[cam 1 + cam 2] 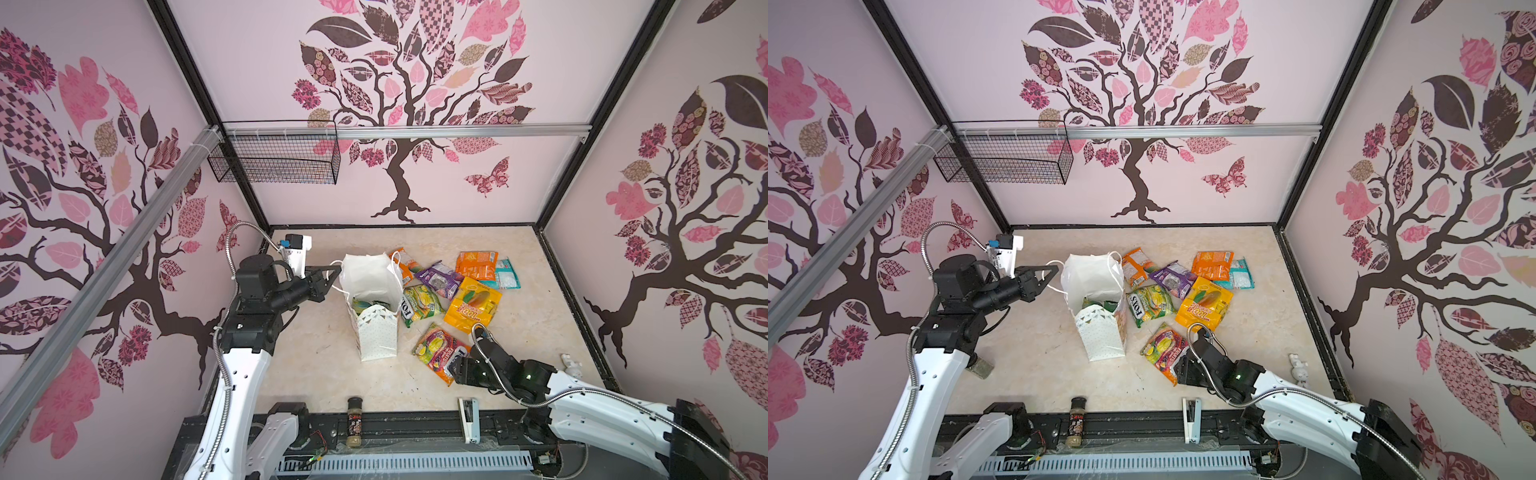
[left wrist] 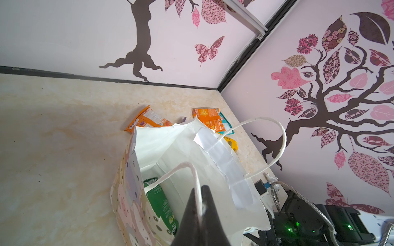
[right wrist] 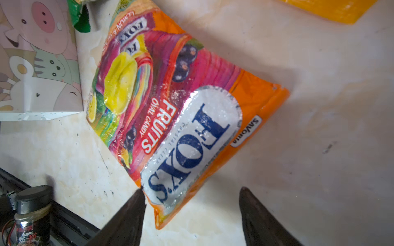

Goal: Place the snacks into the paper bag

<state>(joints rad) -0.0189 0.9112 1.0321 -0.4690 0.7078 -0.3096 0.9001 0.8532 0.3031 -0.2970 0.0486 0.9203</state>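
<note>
Left gripper [image 2: 200, 205] clamps the white cord handle [image 2: 195, 179] of the tall white dotted paper bag [image 1: 376, 332], upright on the beige tabletop [image 1: 311, 374] with a green plastic packet [image 2: 160, 200] inside — right gripper [image 3: 191, 189], jaws apart, straddles a corner of the orange glossy FOX'S candy packet [image 3: 170, 95] just beside it.

The left claw [image 1: 331, 275] meets the paper bag's [image 1: 376, 332] handle [image 1: 336, 262] while the right claw [image 1: 451, 366] sits at a colourful packet [image 1: 434, 347].
</note>
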